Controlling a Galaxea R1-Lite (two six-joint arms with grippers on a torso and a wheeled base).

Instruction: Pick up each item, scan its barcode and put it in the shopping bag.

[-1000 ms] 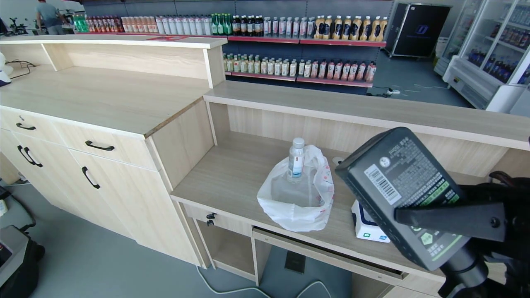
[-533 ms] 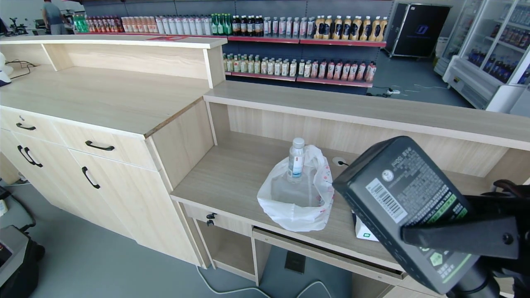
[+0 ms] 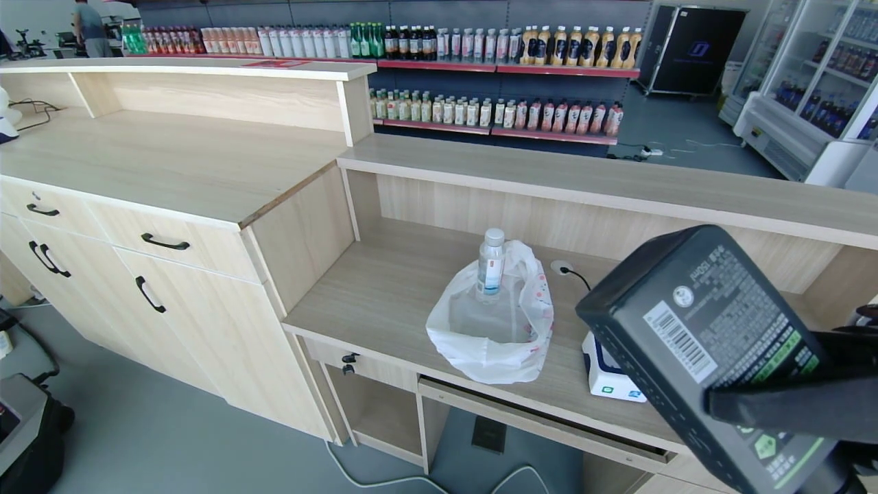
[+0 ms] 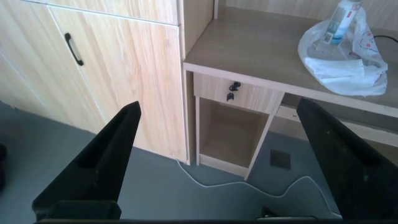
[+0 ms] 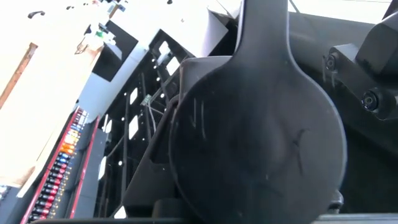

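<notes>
My right gripper [image 3: 737, 410] is shut on a black rectangular package [image 3: 706, 343] held in the air at the right, its white barcode label facing up. In the right wrist view the package's dark rounded end [image 5: 255, 143] sits close up. A white plastic shopping bag [image 3: 490, 329] stands open on the lower counter with a clear water bottle [image 3: 490, 266] upright in it. Right of the bag lies a white and blue scanner [image 3: 607, 377], partly hidden by the package. My left gripper [image 4: 217, 109] hangs open over the floor in front of the counter.
The lower wooden counter [image 3: 384, 288] has a raised back ledge [image 3: 549, 171] and a taller cabinet [image 3: 171, 171] on its left. A cable hole [image 3: 561, 266] sits behind the bag. Drink shelves [image 3: 480, 75] and fridges [image 3: 809, 89] stand beyond.
The right gripper carried the black package lower and to the right; it briefly hid most of the scanner, which shows again. The bag, the bottle and the left gripper stayed put.
</notes>
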